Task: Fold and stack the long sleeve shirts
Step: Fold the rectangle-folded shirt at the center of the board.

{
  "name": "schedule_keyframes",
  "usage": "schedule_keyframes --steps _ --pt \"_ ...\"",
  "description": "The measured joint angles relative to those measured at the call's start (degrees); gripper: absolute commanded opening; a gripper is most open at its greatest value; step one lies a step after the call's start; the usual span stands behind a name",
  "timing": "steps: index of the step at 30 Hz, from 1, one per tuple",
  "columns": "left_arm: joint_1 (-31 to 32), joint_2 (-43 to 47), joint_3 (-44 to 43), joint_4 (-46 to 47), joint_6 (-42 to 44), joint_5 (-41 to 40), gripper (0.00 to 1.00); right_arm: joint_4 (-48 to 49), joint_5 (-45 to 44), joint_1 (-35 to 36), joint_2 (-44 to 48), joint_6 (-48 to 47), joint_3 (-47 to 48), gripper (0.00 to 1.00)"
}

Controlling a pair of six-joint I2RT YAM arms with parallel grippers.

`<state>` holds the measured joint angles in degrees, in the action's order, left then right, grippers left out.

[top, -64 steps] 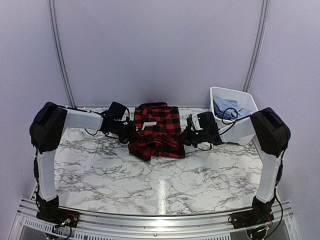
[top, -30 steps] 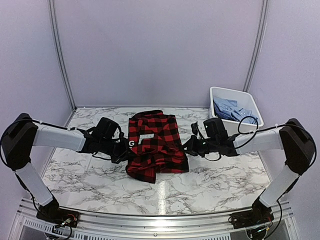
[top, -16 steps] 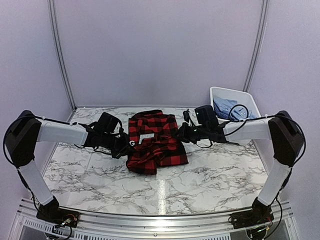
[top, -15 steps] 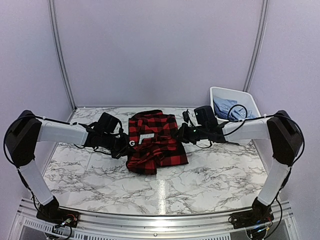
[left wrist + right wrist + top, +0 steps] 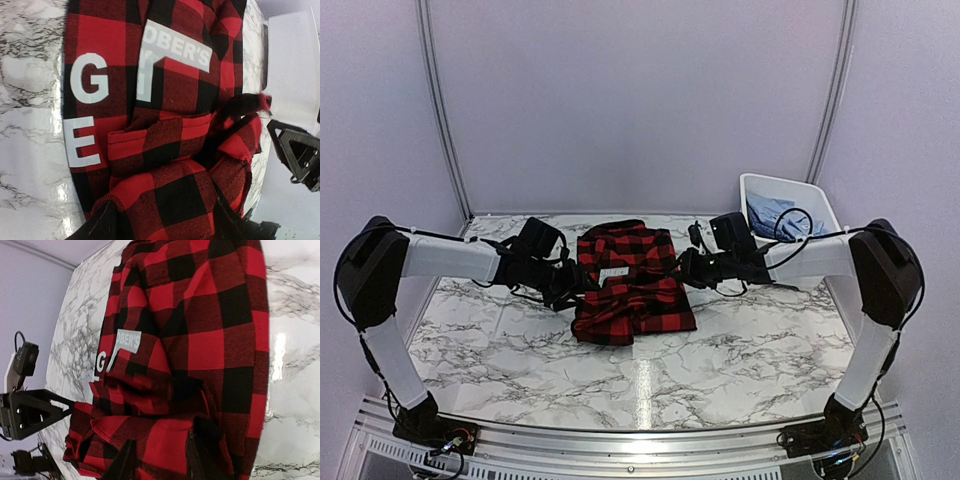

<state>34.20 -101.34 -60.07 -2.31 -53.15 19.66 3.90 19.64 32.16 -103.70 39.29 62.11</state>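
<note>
One long sleeve shirt (image 5: 632,285), red-and-black check flannel, lies bunched and partly folded in the middle of the marble table (image 5: 520,350). White lettering shows on its back (image 5: 90,82). My left gripper (image 5: 578,288) is at the shirt's left edge. Its fingers stand wide apart in the left wrist view, and a thick fold of the shirt (image 5: 180,195) lies between them at my left gripper (image 5: 162,225). My right gripper (image 5: 682,270) is at the shirt's right edge. Its fingers stand apart around a red fold at my right gripper (image 5: 160,457). Light blue shirts (image 5: 775,212) lie in the tub.
A white plastic tub (image 5: 815,200) stands at the back right corner, just behind the right arm. The table's near half is bare marble. Each wrist view shows the other gripper across the shirt: my right gripper (image 5: 297,155) and my left gripper (image 5: 30,412).
My left gripper moved a little toward the table's near side, and my right gripper rose a little. Their jaws, shut before, now stand apart.
</note>
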Motion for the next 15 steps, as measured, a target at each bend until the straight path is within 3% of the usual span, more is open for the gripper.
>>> schedule_keyframes --steps 6,15 --pt "-1.77 1.36 -0.94 -3.45 4.74 -2.36 0.83 -2.27 -1.81 -1.29 0.81 -2.14 0.0 0.58" --pt "-2.25 10.1 6.43 -6.69 8.79 -2.99 0.7 -6.43 -4.68 -0.42 7.91 -8.46 -2.43 0.58"
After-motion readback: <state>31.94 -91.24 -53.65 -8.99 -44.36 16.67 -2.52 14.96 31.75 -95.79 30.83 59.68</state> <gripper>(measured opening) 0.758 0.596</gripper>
